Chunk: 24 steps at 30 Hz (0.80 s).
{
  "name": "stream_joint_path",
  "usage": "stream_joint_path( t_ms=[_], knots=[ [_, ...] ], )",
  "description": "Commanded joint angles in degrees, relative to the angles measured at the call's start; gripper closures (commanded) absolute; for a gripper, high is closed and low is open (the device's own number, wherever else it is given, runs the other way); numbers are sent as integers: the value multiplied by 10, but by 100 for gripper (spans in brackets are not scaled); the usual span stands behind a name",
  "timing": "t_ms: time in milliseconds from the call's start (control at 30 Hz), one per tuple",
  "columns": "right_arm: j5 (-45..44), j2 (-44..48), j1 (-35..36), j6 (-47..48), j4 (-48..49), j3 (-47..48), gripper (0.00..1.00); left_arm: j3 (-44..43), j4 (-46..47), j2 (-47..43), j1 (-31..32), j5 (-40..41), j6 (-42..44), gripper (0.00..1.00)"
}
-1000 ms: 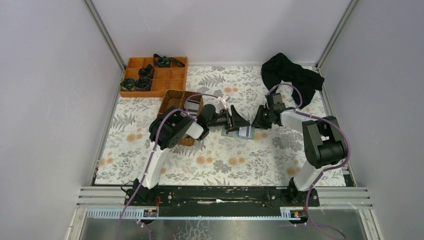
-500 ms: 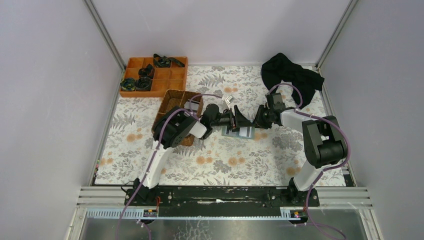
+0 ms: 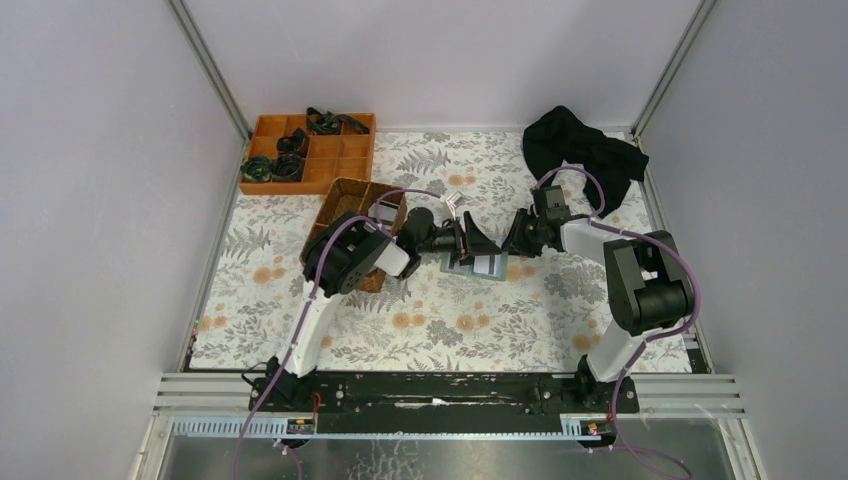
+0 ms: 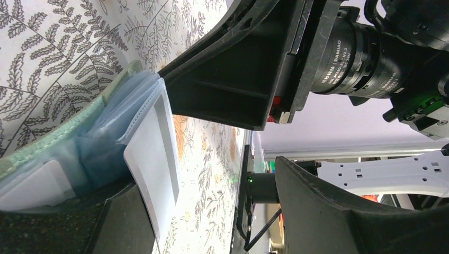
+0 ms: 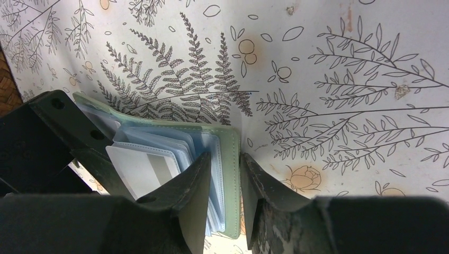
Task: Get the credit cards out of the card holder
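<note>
The card holder point(image 3: 478, 264) lies open in the middle of the table point(image 3: 440, 325). The right hand point(image 5: 226, 165) is closed narrowly, pinching its green cover edge. The left hand point(image 4: 212, 201) gapes wide, a white card point(image 4: 152, 159) poking out of the holder beside one finger

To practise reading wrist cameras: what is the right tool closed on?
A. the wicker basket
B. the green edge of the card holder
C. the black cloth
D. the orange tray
B: in the right wrist view the right tool has one finger on each side of the green edge of the card holder, pinching it.
</note>
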<state>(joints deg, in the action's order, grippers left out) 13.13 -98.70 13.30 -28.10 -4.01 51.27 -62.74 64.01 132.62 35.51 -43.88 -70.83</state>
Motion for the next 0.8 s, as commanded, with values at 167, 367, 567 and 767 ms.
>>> stream_joint_path(
  t_ms=[167, 367, 567, 767],
  knots=[
    [-11, -22, 5, -9, -29, -8, 65, 8, -151, 19, -17, -42, 79, 21],
    [-13, -18, 0, -9, -33, -8, 65, -18, -283, 13, -36, -47, 156, 21],
    [-11, -23, -1, -9, -32, -7, 65, -14, -296, 13, -47, -55, 164, 22],
    [-11, -24, -2, -9, -32, -6, 65, 0, -305, 11, -52, -54, 171, 29]
  ],
)
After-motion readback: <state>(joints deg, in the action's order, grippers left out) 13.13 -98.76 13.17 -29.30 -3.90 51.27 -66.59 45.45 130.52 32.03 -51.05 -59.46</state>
